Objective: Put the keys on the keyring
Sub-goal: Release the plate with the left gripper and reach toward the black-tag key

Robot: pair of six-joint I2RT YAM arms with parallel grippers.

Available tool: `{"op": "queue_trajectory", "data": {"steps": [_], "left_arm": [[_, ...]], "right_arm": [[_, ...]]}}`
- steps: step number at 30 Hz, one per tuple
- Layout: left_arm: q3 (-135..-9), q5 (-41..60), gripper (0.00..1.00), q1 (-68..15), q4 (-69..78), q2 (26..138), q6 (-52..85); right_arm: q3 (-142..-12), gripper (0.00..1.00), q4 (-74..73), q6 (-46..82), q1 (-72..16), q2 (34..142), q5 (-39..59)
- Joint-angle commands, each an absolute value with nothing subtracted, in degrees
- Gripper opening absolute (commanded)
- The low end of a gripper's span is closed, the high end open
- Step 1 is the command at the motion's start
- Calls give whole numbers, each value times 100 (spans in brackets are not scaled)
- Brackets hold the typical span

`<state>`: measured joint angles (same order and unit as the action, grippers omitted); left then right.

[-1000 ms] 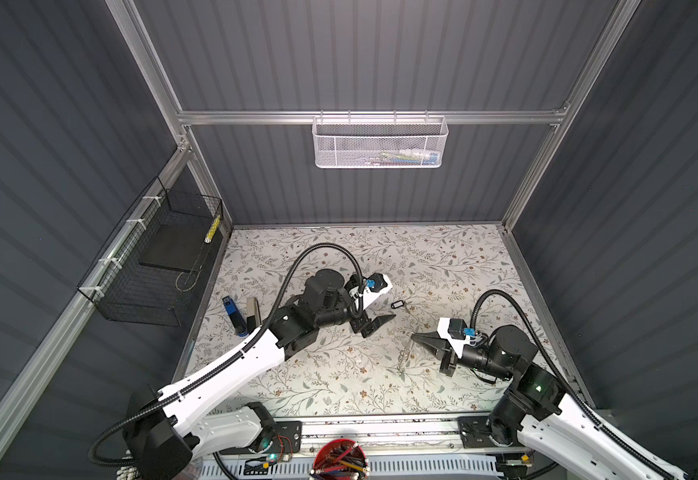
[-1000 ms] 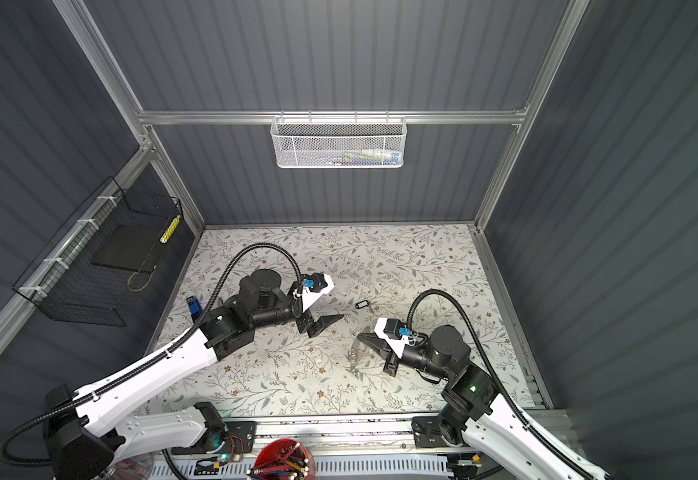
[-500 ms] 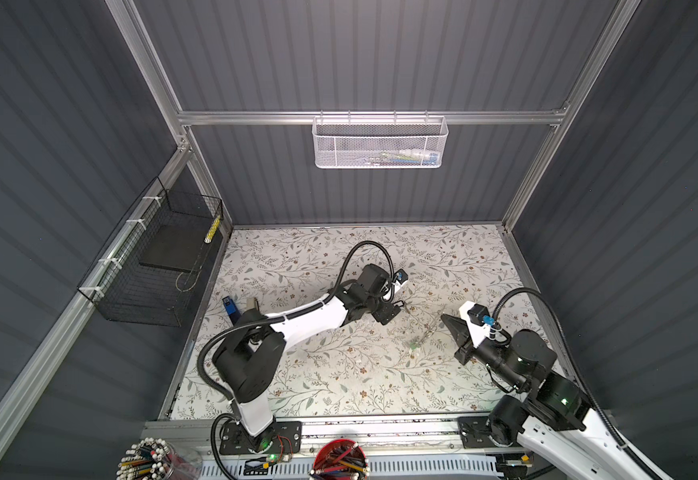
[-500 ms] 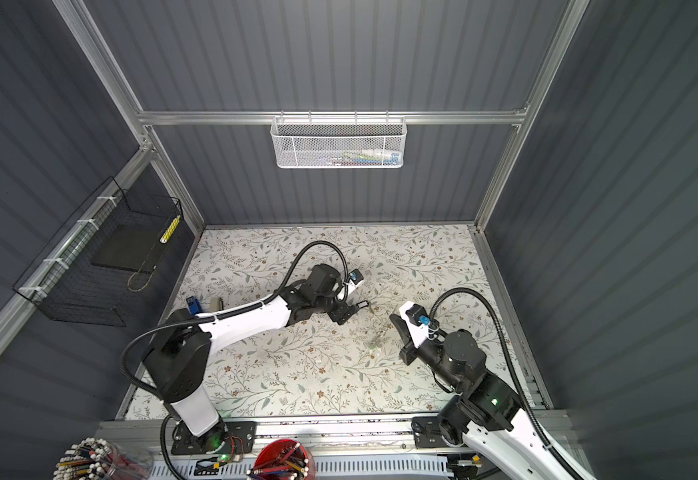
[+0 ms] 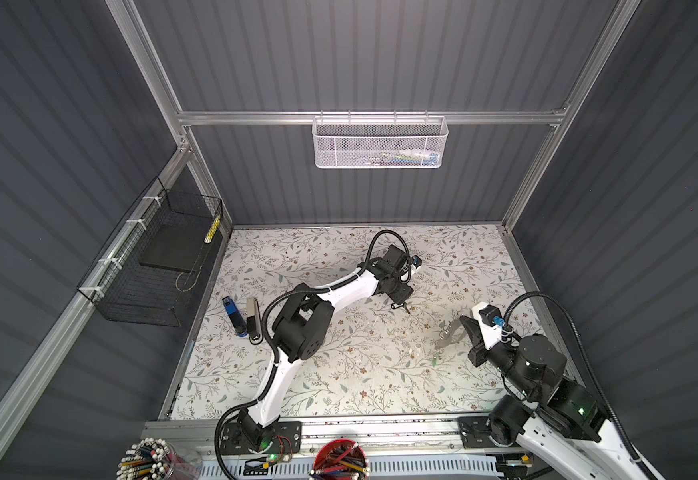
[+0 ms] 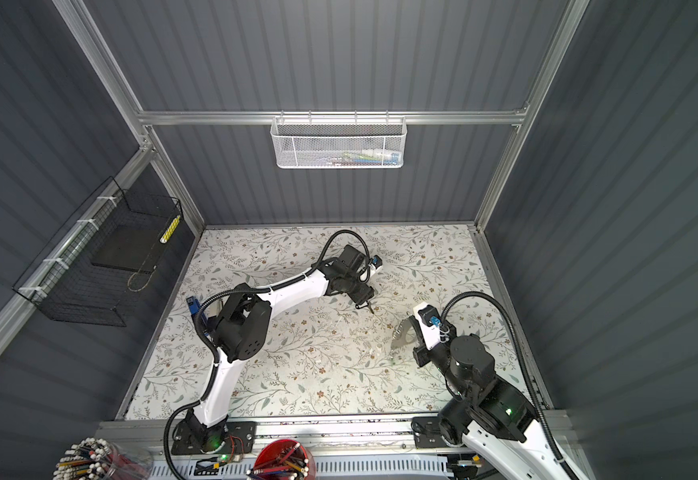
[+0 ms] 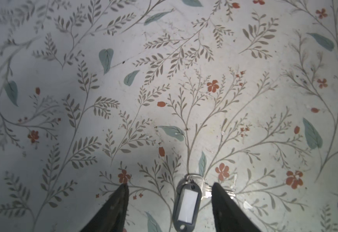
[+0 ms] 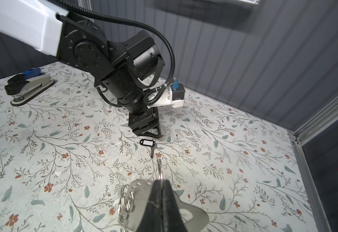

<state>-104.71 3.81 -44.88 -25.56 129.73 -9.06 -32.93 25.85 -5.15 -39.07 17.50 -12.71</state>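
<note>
Left gripper (image 7: 169, 184) first: my two dark fingers (image 7: 113, 209) are spread apart and point down at the table (image 7: 83, 60). The black-tagged key (image 7: 186, 204) lies flat between them, white insert up. Its metal blade runs in under one fingertip; I cannot tell whether they touch. Nothing is clamped on this side.

In a top view the black-tagged key (image 5: 399, 306) sits around the middle of the table, a little to the right, just under my left wrist.

Over to the right gripper (image 8: 161, 182): fingers pressed tight together, pinching the flat keyring (image 8: 138, 183) by its edge. The row of small holes pokes out to one side, and the keyring is held up off the table. Thin wire rings (image 8: 127, 202) dangle from those holes.

In a top view the keyring (image 5: 447, 334) is to the right of the black-tagged key and nearer, apart from it. Just below the keyring there is a speck of green tag (image 5: 433, 361), too small for me to say how it is attached.

Far left, a stapler (image 8: 29, 86) rests on the table.
</note>
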Motion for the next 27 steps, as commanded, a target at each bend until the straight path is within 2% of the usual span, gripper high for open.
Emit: {"op": "queue_trajectory", "data": {"steps": [1, 5, 10, 12, 16, 27], "left_arm": [[-10802, 332, 71, -4475, -3375, 13243, -287], [-11097, -98, 73, -4481, -3669, 13600, 75], [-11197, -97, 75, -4504, -3720, 13823, 331], [-11130, -160, 72, -4504, -3840, 13823, 369], [-10456, -291, 63, -4507, -3873, 13432, 462], [-8293, -265, 63, -4509, -3571, 11721, 791]], "right_arm": [[-3377, 0, 2525, -488, -3886, 1825, -1313], [-3385, 0, 2449, -469, -3880, 2024, -1185], [-3444, 0, 2408, -492, -3885, 2282, -1031], [-3465, 0, 2416, -501, -3876, 2336, -1002], [-3454, 0, 2401, -492, -3876, 2347, -992], [-3395, 0, 2258, -559, -3859, 2530, -698]]}}
